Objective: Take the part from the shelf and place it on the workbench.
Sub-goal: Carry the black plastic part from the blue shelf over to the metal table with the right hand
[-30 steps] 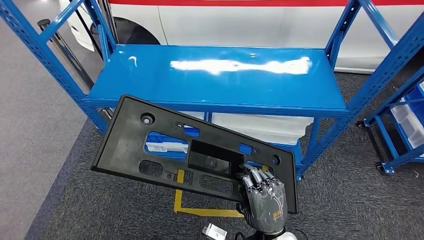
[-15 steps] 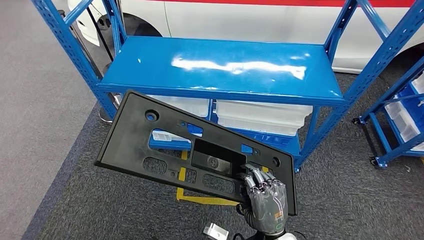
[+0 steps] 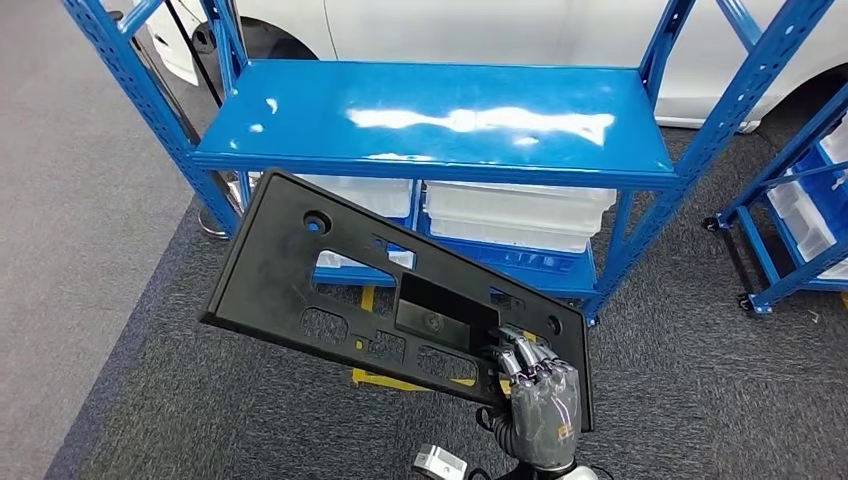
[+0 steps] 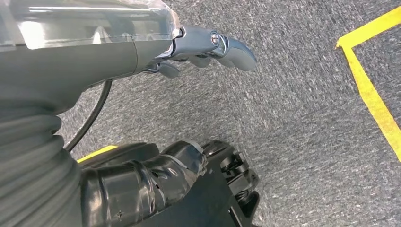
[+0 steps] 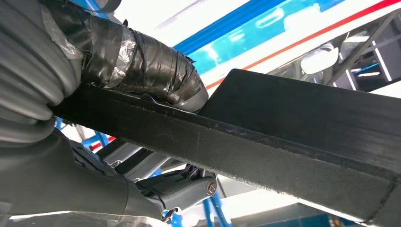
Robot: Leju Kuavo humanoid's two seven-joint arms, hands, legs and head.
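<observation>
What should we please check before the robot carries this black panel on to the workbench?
1. Part off the shelf: ok, the black plastic panel is in the air in front of the blue shelf.
2. Right hand grips the panel's near corner: ok.
3. Panel level: not ok, it tilts, held at one end.
4. Left hand free: ok, it holds nothing above the carpet.
5. Workbench location: cannot tell.
6. Grip firmness: cannot tell.

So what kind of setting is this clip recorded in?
Probably a car workshop or assembly training area: blue steel shelving with white bins, a white car body behind, yellow floor tape, and a black plastic panel in the right hand.
</observation>
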